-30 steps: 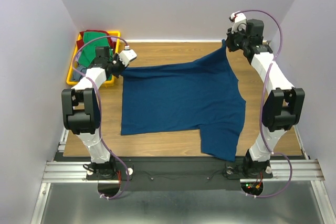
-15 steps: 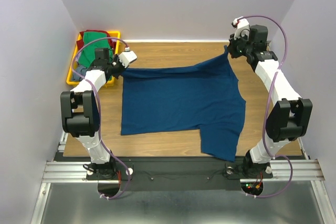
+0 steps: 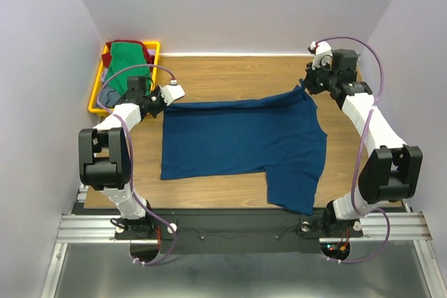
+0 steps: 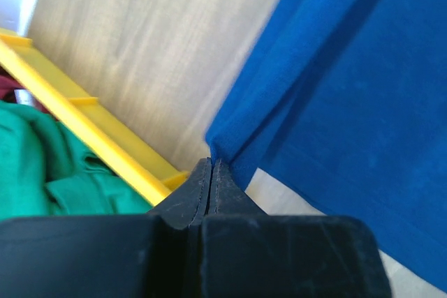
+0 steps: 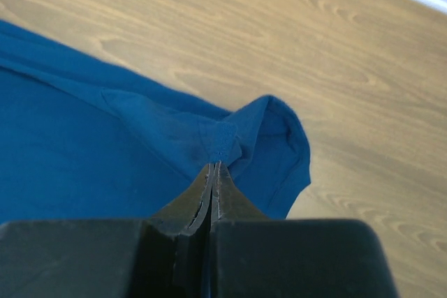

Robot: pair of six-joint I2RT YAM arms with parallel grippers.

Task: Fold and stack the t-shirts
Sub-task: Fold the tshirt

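The left pincer (image 3: 165,102) and the right pincer (image 3: 305,88) are each clamped on a far corner of the blue t-shirt (image 3: 237,141), spread mid-frame on the tabletop (image 3: 230,75). They have pulled that edge lower and nearer. I think the fold is starting.

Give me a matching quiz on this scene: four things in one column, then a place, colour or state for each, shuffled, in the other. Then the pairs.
Things:
1. blue shirt
2. green shirt
3. tray
4. right gripper

Descriptions:
A. yellow
B. shut on the blue shirt
C. in the tray
D. spread over the table

Pairs: 1-D, 2-C, 3-A, 4-B
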